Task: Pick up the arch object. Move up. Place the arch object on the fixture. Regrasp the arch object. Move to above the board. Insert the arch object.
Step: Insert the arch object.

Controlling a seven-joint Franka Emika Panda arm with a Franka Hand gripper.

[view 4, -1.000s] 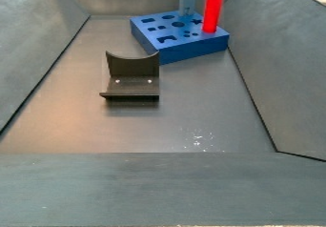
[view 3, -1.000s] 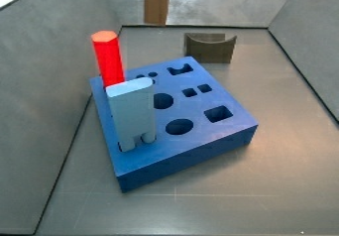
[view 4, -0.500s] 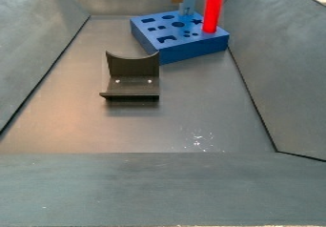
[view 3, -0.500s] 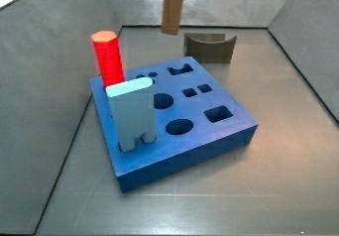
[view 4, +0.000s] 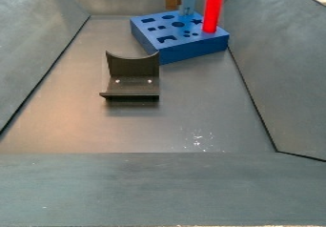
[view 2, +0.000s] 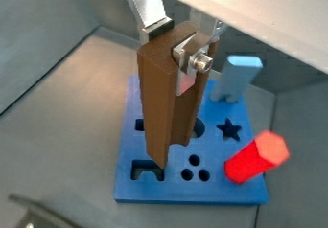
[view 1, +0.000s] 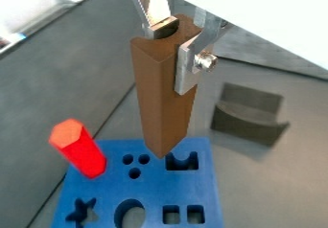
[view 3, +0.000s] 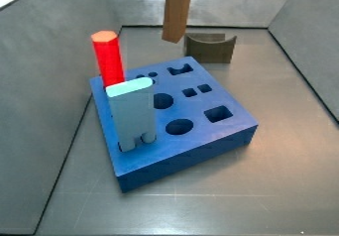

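Observation:
My gripper [view 1: 171, 40] is shut on the top end of the arch object [view 1: 160, 98], a long brown bar that hangs upright; both wrist views show it, with the gripper [view 2: 164, 45] on the arch object [view 2: 164, 98]. The bar's lower end hovers over the blue board [view 1: 212, 179], close to its arch-shaped hole. In a side view the arch object [view 3: 176, 12] hangs above the far edge of the board [view 3: 185, 161]; the gripper is above the picture there. The dark fixture [view 3: 209, 47] stands behind the board and carries nothing.
A red cylinder [view 3: 106, 57] and a pale blue upright block [view 3: 133, 116] stand in the board's holes. Grey walls close in the floor on all sides. In a side view the fixture [view 4: 130, 75] sits mid-floor, the board [view 4: 192, 48] beyond it.
The arch object, held in my gripper, has shifted sideways toward the fixture's side and now hangs a little lower. Nothing else moved.

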